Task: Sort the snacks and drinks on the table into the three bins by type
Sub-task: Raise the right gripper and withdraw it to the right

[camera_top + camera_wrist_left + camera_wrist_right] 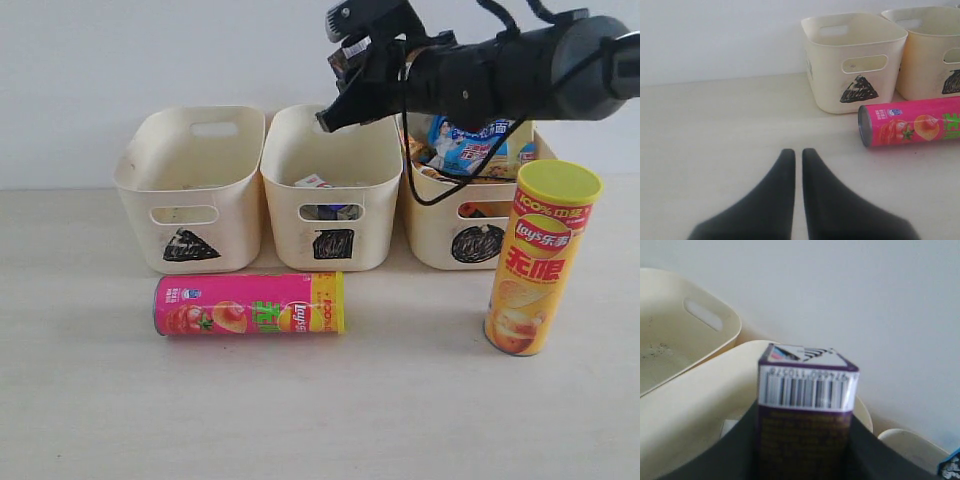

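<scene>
My right gripper (804, 436) pinches the purple carton (807, 385) above the square bin (372, 215). My left gripper (798, 156) is pressed together over the table (715, 145).

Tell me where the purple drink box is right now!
The purple drink carton is held in the right end effector, up above the middle bin with the square scribble, at the top centre of the exterior view.

Purple carton (805, 440) clamped between dark fingers (735, 452), barcode end visible, seemingly over cream bin (690, 405)
</scene>
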Robot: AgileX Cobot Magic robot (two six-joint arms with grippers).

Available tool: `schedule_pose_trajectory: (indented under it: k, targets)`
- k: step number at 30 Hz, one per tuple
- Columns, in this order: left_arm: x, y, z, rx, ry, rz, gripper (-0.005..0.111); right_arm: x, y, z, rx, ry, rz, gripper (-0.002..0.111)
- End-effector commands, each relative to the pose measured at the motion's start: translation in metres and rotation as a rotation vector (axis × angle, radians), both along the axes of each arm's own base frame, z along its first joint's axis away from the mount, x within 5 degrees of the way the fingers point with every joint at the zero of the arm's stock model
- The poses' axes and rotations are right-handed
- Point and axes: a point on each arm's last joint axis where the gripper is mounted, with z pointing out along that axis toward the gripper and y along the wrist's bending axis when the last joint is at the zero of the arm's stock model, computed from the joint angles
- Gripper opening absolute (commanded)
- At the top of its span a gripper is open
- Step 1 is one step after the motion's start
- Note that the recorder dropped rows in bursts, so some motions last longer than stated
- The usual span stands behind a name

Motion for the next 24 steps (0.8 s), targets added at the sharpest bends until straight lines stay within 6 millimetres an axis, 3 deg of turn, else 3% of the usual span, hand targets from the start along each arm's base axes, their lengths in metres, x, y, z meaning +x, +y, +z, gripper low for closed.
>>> schedule_pose_trajectory:
  k: [1,11,19,21,24]
  targets:
    - [0.000,0.000,0.001,-0.005,-0.008,0.004,0.004,0.007,0.000,-0.009,0.042,-0.033,-0.004,0.000]
    - [0.000,0.000,0.001,-0.005,-0.007,0.004,0.004,0.016,0.005,-0.042,0.108,0.032,-0.022,0.000]
    - [0.000,0.000,0.001,-0.005,-0.007,0.004,0.004,0.020,0.008,-0.053,0.123,0.005,-0.013,0.001]
    - [0.000,0.000,0.001,-0.005,-0.007,0.004,0.004,0.020,0.008,-0.056,0.121,0.008,-0.013,0.009]
    - [0.000,0.000,0.001,-0.005,-0.008,0.004,0.004,0.021,0.008,-0.059,0.120,0.012,-0.013,0.032]
